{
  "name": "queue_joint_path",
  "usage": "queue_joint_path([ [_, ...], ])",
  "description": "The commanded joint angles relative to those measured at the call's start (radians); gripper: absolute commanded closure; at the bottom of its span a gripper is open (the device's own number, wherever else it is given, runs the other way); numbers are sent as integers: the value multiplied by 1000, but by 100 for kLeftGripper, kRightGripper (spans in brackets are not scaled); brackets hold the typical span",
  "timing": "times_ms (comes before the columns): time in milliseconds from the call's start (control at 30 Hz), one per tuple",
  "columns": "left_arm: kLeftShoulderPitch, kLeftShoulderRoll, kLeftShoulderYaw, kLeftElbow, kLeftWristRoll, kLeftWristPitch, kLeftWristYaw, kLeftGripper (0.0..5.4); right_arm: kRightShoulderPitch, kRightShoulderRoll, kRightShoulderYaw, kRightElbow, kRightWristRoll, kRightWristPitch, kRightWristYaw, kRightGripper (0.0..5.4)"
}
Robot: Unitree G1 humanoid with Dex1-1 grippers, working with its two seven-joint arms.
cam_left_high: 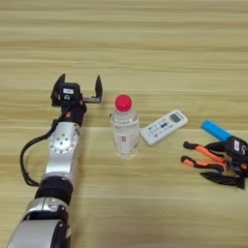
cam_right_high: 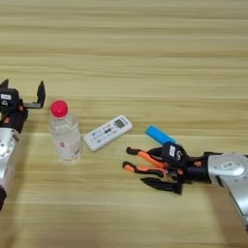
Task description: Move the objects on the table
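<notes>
My left gripper [cam_left_high: 80, 86] hangs open above the table [cam_left_high: 145, 43], left of a clear plastic bottle [cam_left_high: 124, 128] with a red cap, and holds nothing. The bottle is upright. To its right a white remote control [cam_left_high: 163, 127] lies at a slant. Further right are a flat blue block [cam_right_high: 160, 134] and orange-handled pliers [cam_right_high: 141, 162], handles pointing left. My right gripper [cam_right_high: 155, 167] reaches in from the right and sits open over the pliers' head, hiding it. One black finger [cam_right_high: 159, 184] lies just in front of the handles.
The left arm [cam_left_high: 60, 155] runs from the lower left corner up to its gripper, with a black cable looped beside it. The right forearm [cam_right_high: 227, 169] enters from the right edge. Bare wood stretches across the far half of the table.
</notes>
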Motion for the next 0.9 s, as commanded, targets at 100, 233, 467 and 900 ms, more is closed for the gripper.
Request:
queue_joint_path([
  [100,-2,1,-1,-3,5,-7,1,0,-3,12,14,6,14,34,12,219],
  [233,-6,2,0,3,3,-10,0,0,-3,16,12,0,26,39,17,238],
  [467,-12,3,1,16,3,-16,-1,0,-20,47,-17,-53,76,24,10,251],
  [900,-17,2,3,33,3,-28,-1,0,-159,168,-136,-142,202,153,-196,285],
])
